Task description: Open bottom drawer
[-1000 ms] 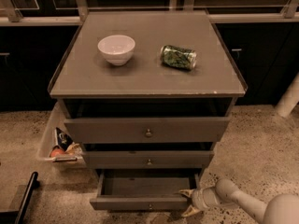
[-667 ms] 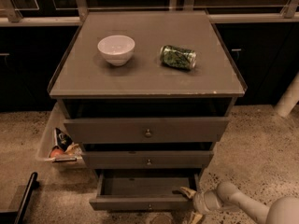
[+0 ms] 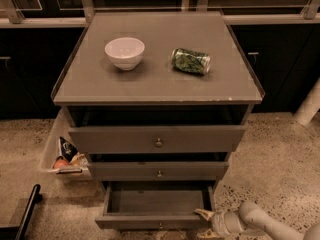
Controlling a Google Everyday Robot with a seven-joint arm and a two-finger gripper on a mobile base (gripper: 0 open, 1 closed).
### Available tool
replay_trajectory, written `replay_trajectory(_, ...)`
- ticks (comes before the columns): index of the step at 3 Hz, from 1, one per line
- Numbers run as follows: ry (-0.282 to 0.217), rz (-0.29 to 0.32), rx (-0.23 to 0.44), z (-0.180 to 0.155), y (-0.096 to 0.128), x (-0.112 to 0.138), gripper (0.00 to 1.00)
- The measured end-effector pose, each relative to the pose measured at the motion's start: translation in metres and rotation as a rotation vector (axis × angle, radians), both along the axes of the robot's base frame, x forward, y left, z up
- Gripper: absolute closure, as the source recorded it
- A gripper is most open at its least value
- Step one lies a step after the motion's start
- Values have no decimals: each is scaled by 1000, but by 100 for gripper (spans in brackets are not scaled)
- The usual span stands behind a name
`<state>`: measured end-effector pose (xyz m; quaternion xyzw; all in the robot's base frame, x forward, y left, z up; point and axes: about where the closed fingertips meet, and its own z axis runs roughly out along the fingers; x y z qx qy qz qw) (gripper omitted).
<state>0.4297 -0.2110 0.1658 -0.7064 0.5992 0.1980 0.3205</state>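
The bottom drawer (image 3: 150,221) of a grey-brown cabinet is pulled out, and its plain dark interior shows from above. Its knob is just above the lower edge of the view. My gripper (image 3: 204,223) is at the right end of the drawer's front panel, at the bottom right of the view. My pale arm (image 3: 260,221) reaches in from the lower right corner. The gripper sits against the front panel's right corner.
The middle drawer (image 3: 159,170) and top drawer (image 3: 157,139) stand slightly out. A white bowl (image 3: 124,52) and a green can (image 3: 191,60) on its side lie on the cabinet top. A bin of snack packets (image 3: 62,156) sits left; a black bar (image 3: 27,211) lower left; a white post (image 3: 310,104) right.
My gripper and wrist have shifted slightly down at the drawer's right corner. The bottom drawer is pulled out slightly further than before.
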Motion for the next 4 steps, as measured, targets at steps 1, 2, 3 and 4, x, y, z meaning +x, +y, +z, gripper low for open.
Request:
replay_trajectory(1, -1, -4, 0, 3, -7, -11, 79)
replay_trajectory(2, -1, -4, 0, 6, -7, -10, 100)
replay_trajectory(3, -1, -4, 1, 6, -7, -10, 0)
replay_trajectory(4, -1, -4, 1, 6, -7, -10, 0)
